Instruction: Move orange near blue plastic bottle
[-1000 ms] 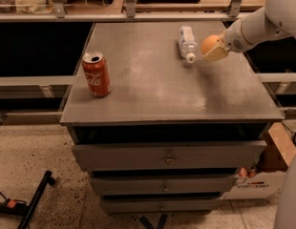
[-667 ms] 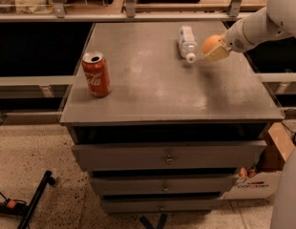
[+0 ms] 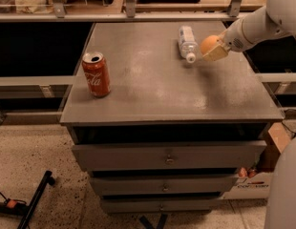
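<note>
The grey cabinet top [image 3: 153,89] carries two things. A red can [image 3: 96,74] stands upright near the 9 o'clock edge. A clear bottle [image 3: 187,43] lies on its side toward 1 o'clock, its white cap pointing at the near edge. My gripper [image 3: 214,50] hangs over the top at about 2 o'clock, just beside the bottle, opening around the orange [image 3: 208,44].

Bright orange [image 3: 208,43] in the cream gripper [image 3: 212,50] beside the clear, white-capped bottle [image 3: 187,42]; red can [image 3: 96,74], grey tabletop [image 3: 157,89].
</note>
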Robot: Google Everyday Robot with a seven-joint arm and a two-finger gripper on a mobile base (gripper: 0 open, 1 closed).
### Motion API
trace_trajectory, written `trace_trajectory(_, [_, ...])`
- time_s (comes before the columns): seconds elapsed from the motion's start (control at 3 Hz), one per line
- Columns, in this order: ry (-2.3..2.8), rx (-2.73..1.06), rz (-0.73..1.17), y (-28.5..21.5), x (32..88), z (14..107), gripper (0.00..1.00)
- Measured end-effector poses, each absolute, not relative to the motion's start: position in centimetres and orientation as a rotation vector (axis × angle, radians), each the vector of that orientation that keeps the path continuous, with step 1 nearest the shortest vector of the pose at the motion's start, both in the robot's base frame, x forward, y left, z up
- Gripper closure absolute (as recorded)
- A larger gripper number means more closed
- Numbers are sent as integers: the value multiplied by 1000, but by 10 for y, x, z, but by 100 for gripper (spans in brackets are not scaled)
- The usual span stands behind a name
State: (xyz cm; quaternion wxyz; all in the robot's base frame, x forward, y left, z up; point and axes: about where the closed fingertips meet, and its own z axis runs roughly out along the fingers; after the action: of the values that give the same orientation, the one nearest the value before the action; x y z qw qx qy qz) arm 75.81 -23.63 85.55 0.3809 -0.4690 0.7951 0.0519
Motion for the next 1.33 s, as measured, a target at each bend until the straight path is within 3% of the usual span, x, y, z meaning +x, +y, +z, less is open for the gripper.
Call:
trace_trajectory(1.0, [2018, -1221, 210, -228, 759, 848, 15])
trace_trajectory(1.33, [2020, -1225, 216, -225, 760, 845, 0])
